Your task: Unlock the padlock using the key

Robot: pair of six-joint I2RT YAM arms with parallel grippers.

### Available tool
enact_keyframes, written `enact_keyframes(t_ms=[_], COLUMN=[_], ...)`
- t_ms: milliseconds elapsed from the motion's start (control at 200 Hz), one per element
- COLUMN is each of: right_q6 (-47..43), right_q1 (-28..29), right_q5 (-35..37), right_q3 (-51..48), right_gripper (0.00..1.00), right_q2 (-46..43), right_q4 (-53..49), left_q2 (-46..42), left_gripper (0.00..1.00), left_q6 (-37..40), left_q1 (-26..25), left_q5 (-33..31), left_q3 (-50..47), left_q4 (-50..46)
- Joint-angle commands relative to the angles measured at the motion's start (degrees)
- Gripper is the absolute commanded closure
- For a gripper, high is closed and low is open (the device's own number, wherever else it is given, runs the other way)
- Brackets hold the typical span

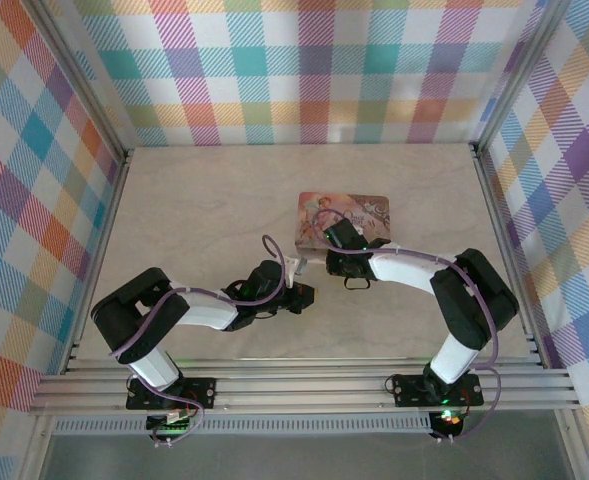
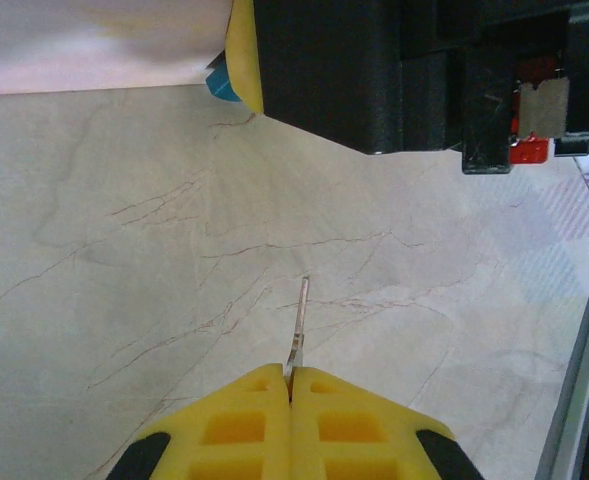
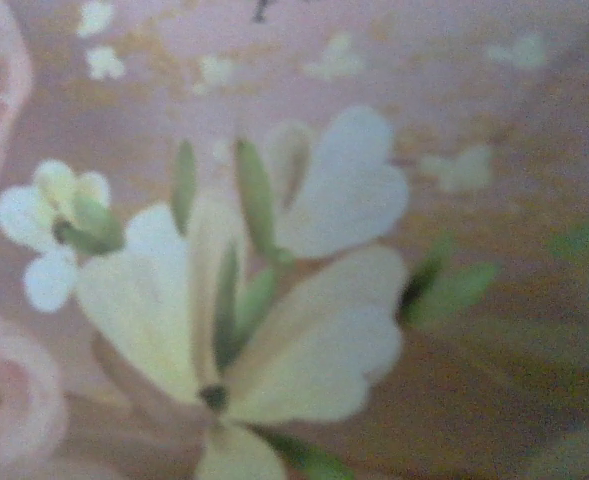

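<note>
My left gripper (image 2: 291, 375) is pinched fully together on the key (image 2: 300, 320). The yellow fingers (image 2: 244, 420) meet with no gap, and the thin blade sticks out ahead of them over the bare desk (image 2: 124, 250). I hold it by its back end, I judge, so that the whole blade is free to enter a keyway. From above, this hand sits about mid-desk, nearer the near edge than the far one. The key is a pale sliver at its tip, aimed toward my other hand.

My right gripper (image 1: 336, 240) is down over the flowered box (image 1: 319, 205), which lies around the desk's middle, a little toward the far edge and the right side. The right wrist camera is so close that I get blurred petals on pink ground. Those jaws are narrowly open; whether they hold something, I cannot tell. I cannot pick out the padlock with any certainty. My guess is that it lies on the box beneath that hand, which would explain why I am so low there: to steady it for the key.

The overhead view gives the layout, with both hands close and their tips nearly facing. The left wrist view adds what that angle flattens: the blade seen edge-on in my grip, and the black bulk of the right hand just ahead across a stretch of bare desk.
</note>
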Motion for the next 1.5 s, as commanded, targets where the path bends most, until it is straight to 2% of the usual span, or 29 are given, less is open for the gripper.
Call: enact_keyframes(t_ms=[0, 195, 585, 750, 1125, 1495], right_q6=[-1.63, -4.07, -2.84, -0.94, -2.06, -6.35], right_q1=[0.28, 0.1, -1.82, -2.82, -6.54, -9.74], right_q5=[1.3, -1.03, -15.44, -20.85, -36.32, -43.95], right_q3=[1.87, 2.9, 9.66, 11.24, 19.36, 25.91], right_gripper=[0.74, 0.8, 0.91, 1.0, 1.0, 1.0], right_q2=[0.64, -0.48, -3.51, -4.8, -2.94, -0.78], right_q4=[0.39, -1.85, -14.6, -17.59, -27.5, -33.31], left_q2=[-1.73, -2.96, -4.25, -5.39, -8.33, -13.44], left_gripper=[1.0, 1.0, 1.0, 1.0, 1.0, 1.0], left_q6=[1.05, 1.28, 2.18, 2.85, 4.12, 5.56], left_q1=[0.83, 0.81, 0.83, 0.81, 2.47, 4.14], left_q5=[0.89, 0.54, 1.02, 1.05, 1.98, 4.19], left_q3=[-1.18, -2.26, -1.32, -0.71, -0.68, 0.79], left_q4=[-0.04, -0.22, -0.46, -0.42, 1.45, -2.18])
